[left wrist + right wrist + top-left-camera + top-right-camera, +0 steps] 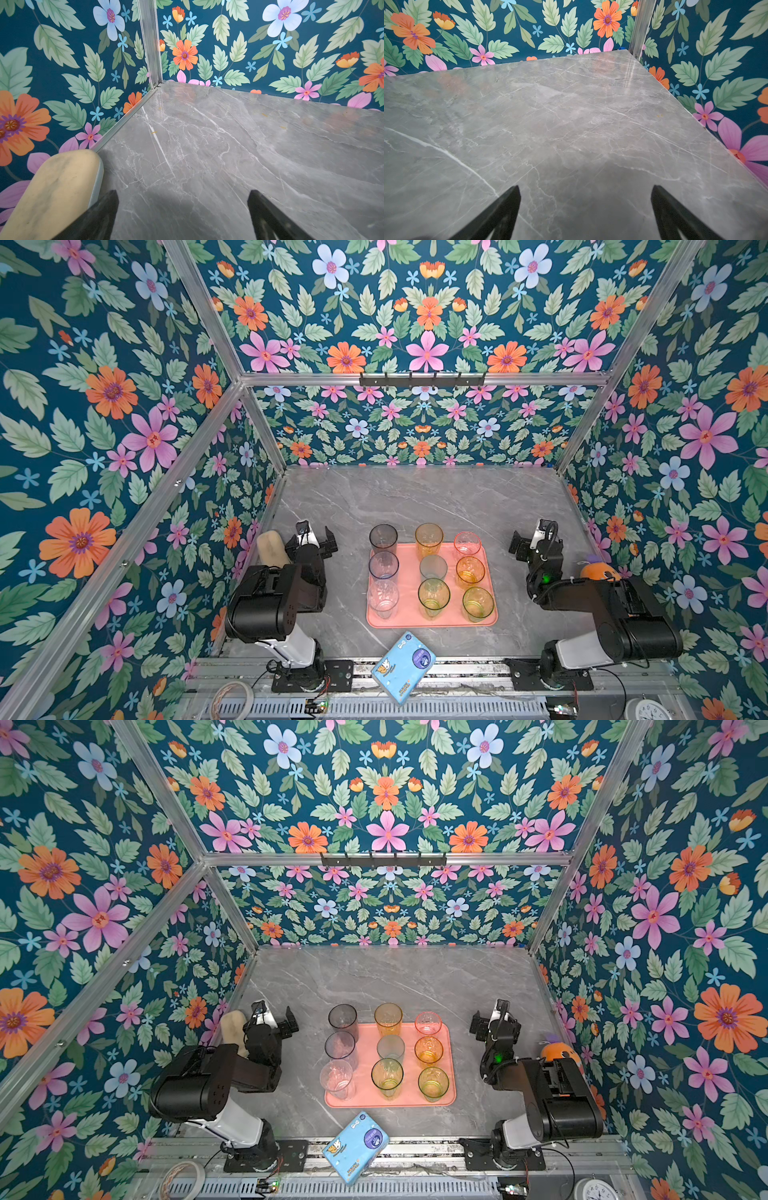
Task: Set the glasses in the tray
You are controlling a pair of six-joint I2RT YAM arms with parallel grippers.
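The salmon-pink tray (409, 616) (365, 1098) lies at the middle of the grey marble table in both top views. Several upright glasses stand on it in three rows of three, among them a smoky grey one (383, 537), a clear one (382, 599), an amber one (429, 537), a pink one (467, 542) and a yellow-green one (478, 602). My left gripper (311, 544) (182, 193) hangs open left of the tray, with only bare table between its fingers. Right of the tray my right gripper (534, 541) (586, 188) is open too, and empty. Neither wrist view shows the tray or the glasses.
A cream sponge-like pad (271, 548) (52, 193) leans by the left wall beside the left gripper. A blue cartoon packet (403, 666) lies at the table's front edge. An orange plush toy (598, 570) sits behind the right arm. Floral walls close three sides.
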